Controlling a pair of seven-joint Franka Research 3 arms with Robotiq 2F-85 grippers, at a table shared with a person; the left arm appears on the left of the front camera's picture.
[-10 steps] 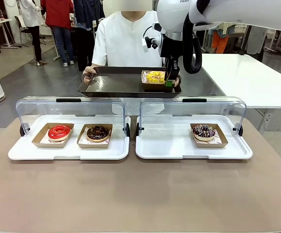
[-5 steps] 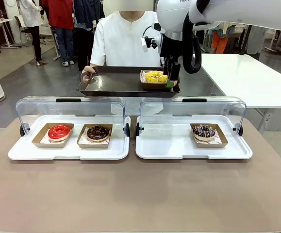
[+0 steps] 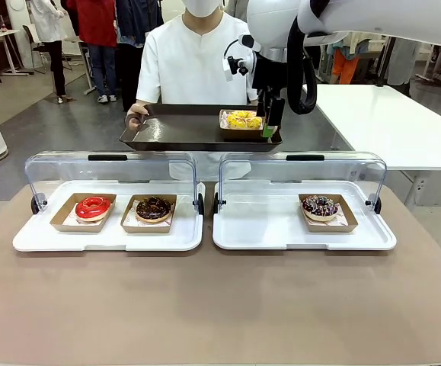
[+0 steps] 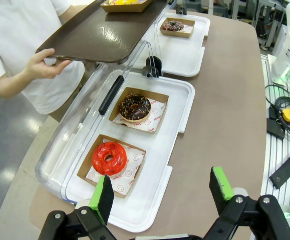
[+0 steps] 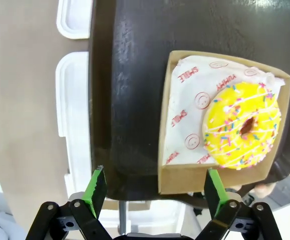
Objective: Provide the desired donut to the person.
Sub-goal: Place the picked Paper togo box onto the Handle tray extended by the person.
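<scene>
Blind spots: from the front the person point(image 3: 193, 65) got chopped off by the top edge just above the mask, and their hand at the picture-right end of the tray point(image 3: 182, 130) was mostly tucked behind the right gripper point(image 3: 270, 126), whose fingers point(image 3: 266, 131) also covered a corner of the box point(image 3: 234, 134) under the yellow donut point(image 3: 243, 120). In the left wrist shot that box point(image 4: 126, 6) ran off the top edge, and the person was cut down to a torso and one hand point(image 4: 42, 65). From the right wrist the tray spilled past the top and right edges, with a sliver of a hand point(image 5: 259, 189) poking out from under its rim.
</scene>
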